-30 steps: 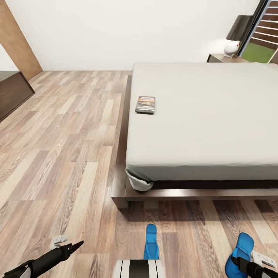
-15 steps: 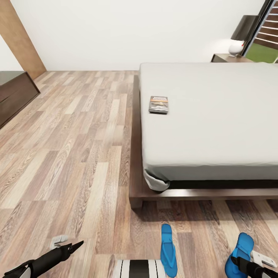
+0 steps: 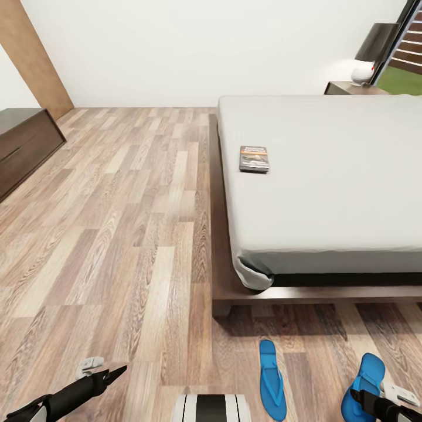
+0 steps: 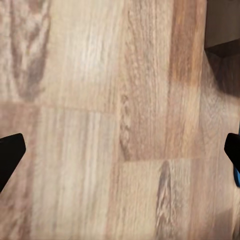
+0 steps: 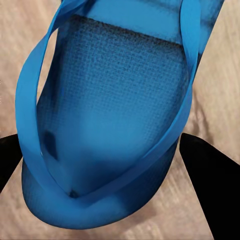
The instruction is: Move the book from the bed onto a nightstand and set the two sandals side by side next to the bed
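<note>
One blue sandal lies beside the bed; right pincer gripping the other, likely light, floppy, best pinched at its sole edge.

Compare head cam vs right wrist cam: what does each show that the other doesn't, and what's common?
Head view: the bed with the book lying on its mattress, a second sandal on the floor in front of the bed's foot, a dark cabinet by the left wall, and the left end effector.

Right wrist view: the strap and textured footbed of the nearer sandal, gripped between the right end effector's fingers.

Both: that sandal and the wood floor.
</note>
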Available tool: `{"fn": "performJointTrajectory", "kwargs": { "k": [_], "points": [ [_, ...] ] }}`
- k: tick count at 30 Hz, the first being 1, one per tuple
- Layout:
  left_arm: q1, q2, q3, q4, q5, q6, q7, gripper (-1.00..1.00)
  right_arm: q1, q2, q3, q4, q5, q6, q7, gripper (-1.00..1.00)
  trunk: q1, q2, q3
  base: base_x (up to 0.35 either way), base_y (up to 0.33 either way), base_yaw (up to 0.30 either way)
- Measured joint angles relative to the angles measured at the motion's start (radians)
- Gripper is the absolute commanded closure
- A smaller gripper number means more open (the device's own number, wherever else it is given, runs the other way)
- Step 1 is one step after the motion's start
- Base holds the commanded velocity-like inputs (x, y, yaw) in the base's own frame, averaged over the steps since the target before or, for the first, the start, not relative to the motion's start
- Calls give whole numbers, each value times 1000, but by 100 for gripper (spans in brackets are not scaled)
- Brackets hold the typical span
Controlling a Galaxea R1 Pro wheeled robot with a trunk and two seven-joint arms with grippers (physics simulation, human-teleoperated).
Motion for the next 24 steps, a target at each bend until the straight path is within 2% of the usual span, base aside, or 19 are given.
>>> {"fn": "performJointTrajectory", "kwargs": {
  "k": [7,9,11,13,14,15,17,19,24],
  "points": [
    [0,0,0,0,0,0,2,-100,0,0,10,0,4,7,1,100,0,0,0,0,1,0],
    [1,0,0,0,0,0,2,-100,0,0,12,-2,22,8,1,100,0,0,0,0,0,0],
    [0,0,0,0,0,0,2,-100,0,0,12,-15,61,9,1,100,0,0,0,0,0,0],
    [0,0,0,0,0,0,2,-100,-1,0,12,-36,122,9,0,100,0,0,0,0,0,0],
    [0,0,0,0,0,0,2,-100,-1,0,12,-52,171,10,2,100,0,0,0,0,0,0],
    [0,0,0,0,0,0,2,-100,-2,1,11,-65,201,10,3,100,0,0,0,0,0,0],
    [0,0,0,0,0,0,2,-100,-2,1,9,-94,245,15,3,100,0,0,0,0,0,0],
    [0,0,-1,0,-1,0,3,-100,-2,1,10,-141,268,46,4,100,0,0,0,0,0,0],
    [0,0,-1,0,-1,0,3,-100,-3,1,14,-238,277,133,5,100,0,0,0,0,0,0]
  ]
}}
